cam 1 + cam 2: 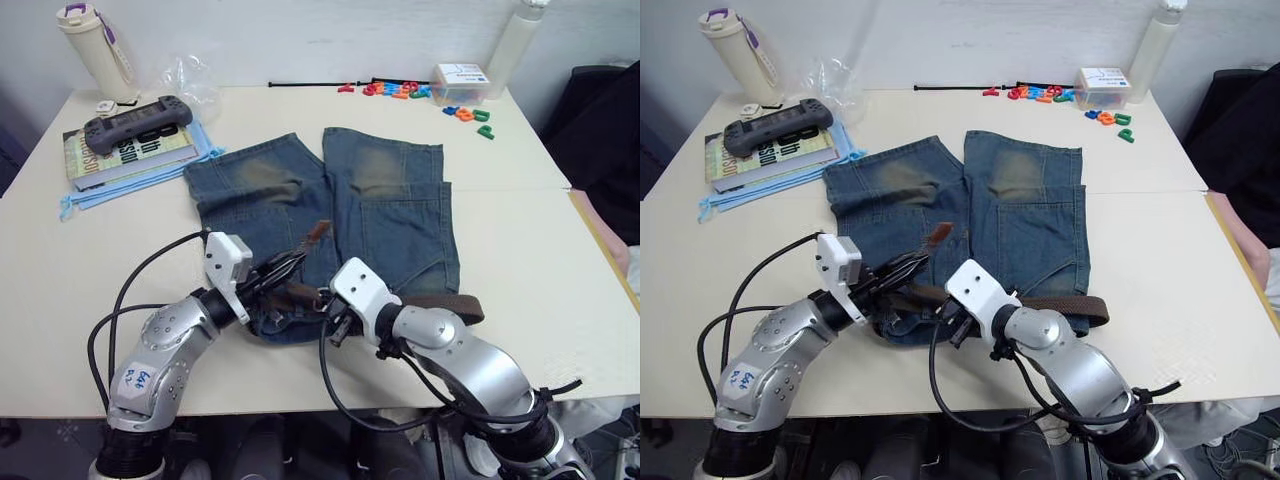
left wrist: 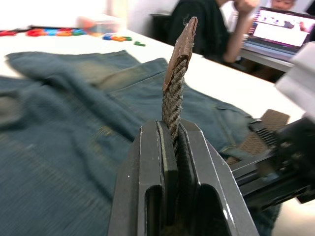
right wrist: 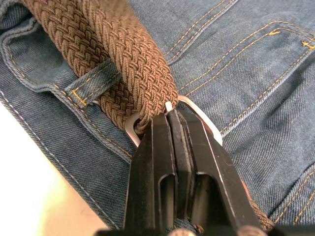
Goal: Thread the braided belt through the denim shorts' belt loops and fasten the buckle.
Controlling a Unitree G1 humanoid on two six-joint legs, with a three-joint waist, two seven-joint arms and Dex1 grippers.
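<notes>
Two claws work at the near edge of the table [image 1: 560,250], both at the waistband of the denim shorts [image 1: 330,215], which lie flat with the legs pointing away and tan worn patches on each leg. Far left on the table stand a cream bottle [image 1: 95,45] and a book [image 1: 125,152] with a grey game controller [image 1: 135,120] on top, resting on a light blue cloth [image 1: 120,185]. The left claw [image 1: 285,268] is clamped on the braided belt [image 2: 173,98] close to its leather-tipped free end, which stands up and tilts away over the shorts. Just beside it, the right claw [image 3: 170,118] is closed on the silver buckle [image 3: 199,115], pinching the metal frame where the braid wraps round it; the buckle lies on the denim at the waistband. In the right wrist view the braid passes under one of the belt loops [image 3: 91,86]. Further right, the strap runs along the waistband and curls just past the shorts' right edge. Coloured letter shapes [image 1: 400,90] and a small box [image 1: 460,82] sit at the far right.
</notes>
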